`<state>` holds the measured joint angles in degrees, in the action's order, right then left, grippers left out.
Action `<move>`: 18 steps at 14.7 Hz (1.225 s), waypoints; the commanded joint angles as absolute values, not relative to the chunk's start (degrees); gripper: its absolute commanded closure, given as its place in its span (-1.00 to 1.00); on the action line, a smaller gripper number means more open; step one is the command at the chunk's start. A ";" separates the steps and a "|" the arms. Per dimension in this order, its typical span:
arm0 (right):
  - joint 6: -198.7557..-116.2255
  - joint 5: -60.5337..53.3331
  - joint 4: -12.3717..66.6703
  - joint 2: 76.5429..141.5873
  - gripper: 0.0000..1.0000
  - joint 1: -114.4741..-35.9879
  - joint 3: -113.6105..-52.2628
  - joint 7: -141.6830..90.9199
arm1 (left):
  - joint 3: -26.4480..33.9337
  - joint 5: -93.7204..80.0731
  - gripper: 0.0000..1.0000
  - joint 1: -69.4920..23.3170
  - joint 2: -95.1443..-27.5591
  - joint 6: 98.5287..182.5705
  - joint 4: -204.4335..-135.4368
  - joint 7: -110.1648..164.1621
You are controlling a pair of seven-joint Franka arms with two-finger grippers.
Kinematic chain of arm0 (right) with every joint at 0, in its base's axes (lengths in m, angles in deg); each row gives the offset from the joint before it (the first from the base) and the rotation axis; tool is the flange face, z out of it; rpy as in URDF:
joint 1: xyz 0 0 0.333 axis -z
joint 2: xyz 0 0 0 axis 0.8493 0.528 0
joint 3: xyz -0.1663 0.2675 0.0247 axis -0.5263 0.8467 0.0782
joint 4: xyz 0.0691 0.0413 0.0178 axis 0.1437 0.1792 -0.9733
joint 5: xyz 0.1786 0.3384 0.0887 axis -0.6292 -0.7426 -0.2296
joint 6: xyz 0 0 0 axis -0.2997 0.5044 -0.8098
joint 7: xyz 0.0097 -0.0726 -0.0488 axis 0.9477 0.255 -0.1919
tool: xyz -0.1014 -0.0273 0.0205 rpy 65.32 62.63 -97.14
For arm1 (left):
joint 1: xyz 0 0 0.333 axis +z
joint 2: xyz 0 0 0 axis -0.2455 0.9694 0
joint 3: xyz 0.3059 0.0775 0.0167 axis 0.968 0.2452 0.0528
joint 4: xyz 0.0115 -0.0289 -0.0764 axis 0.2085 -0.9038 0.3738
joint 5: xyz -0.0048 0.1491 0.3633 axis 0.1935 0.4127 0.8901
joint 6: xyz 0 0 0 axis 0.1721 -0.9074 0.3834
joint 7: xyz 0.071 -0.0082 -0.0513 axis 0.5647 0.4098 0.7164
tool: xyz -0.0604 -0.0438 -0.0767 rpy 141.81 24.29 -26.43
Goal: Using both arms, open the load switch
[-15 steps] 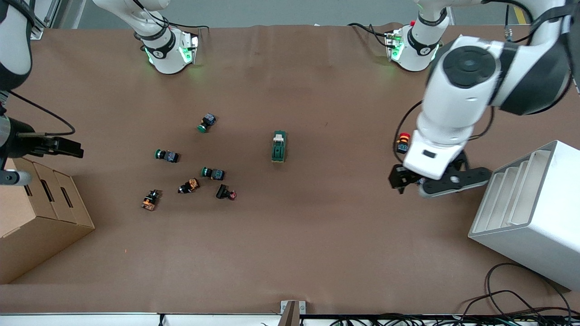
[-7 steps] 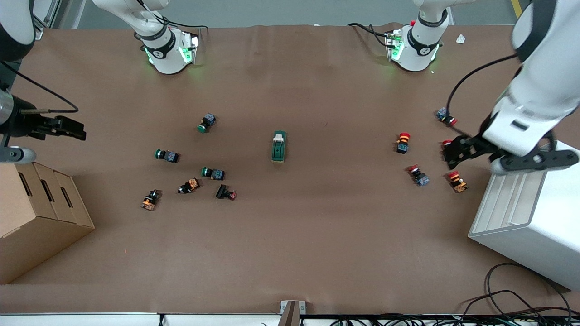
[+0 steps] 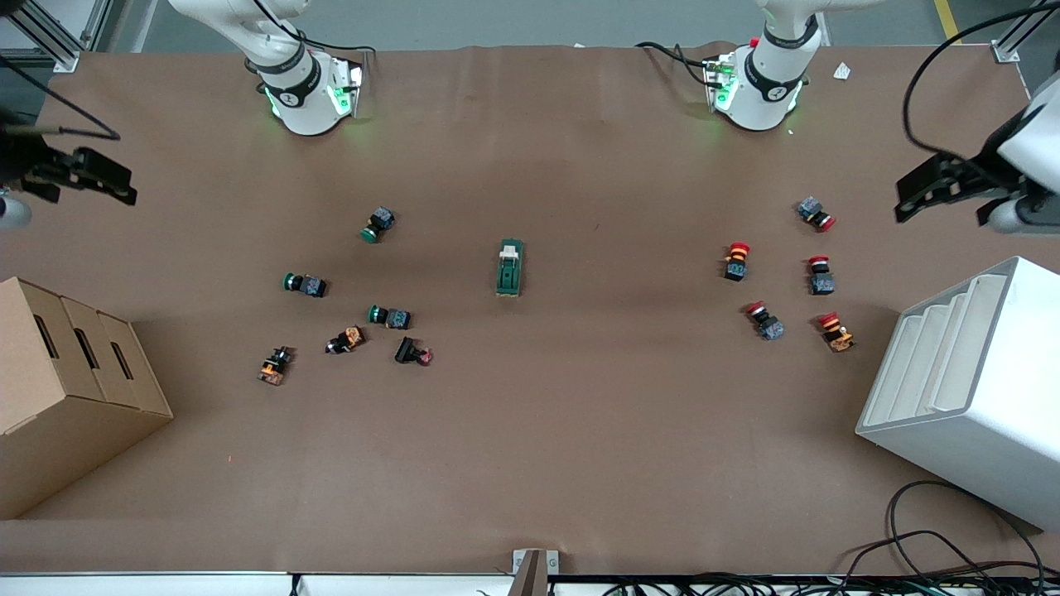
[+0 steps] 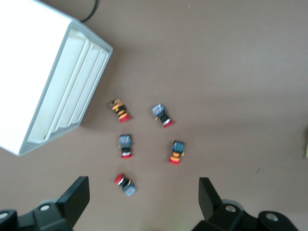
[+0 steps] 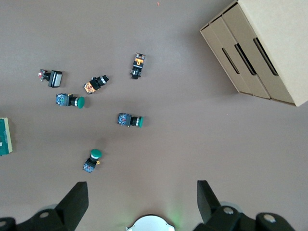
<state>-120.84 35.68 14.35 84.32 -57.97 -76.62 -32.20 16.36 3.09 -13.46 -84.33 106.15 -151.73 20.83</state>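
The load switch (image 3: 510, 267), a dark green block with a cream toggle at the end toward the bases, lies alone mid-table. It shows only as a sliver at the edge of the right wrist view (image 5: 4, 136). My left gripper (image 3: 932, 189) hangs open and empty high over the left arm's end of the table, by the red push buttons; its open jaws also show in its wrist view (image 4: 143, 190). My right gripper (image 3: 91, 178) hangs open and empty over the right arm's end (image 5: 142, 192). Both are far from the switch.
Several red-capped push buttons (image 3: 736, 261) lie toward the left arm's end, next to a white slotted rack (image 3: 969, 389). Green push buttons (image 3: 389, 315) and orange ones (image 3: 345, 339) lie toward the right arm's end, near a cardboard box (image 3: 74, 389).
The left arm has swung away from over the red buttons toward its end of the table and risen. The right gripper has drifted toward the bases' side. The switch has not moved.
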 commanded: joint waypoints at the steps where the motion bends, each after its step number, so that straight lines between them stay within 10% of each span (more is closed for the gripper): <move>1: -121.59 34.65 18.13 80.16 -1.00 -57.61 -76.70 -32.52 | 18.29 2.17 -1.00 -14.83 -88.89 104.07 -156.08 18.18; 18: -122.12 31.84 17.69 80.33 -1.00 -56.55 -78.28 -30.69 | 17.59 -0.38 -1.00 -11.75 -94.97 104.60 -162.50 17.82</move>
<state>-121.50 32.69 16.53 81.56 -57.20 -78.56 -32.01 17.83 0.52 -12.28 -92.87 104.17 -159.95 18.86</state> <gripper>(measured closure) 0.000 0.000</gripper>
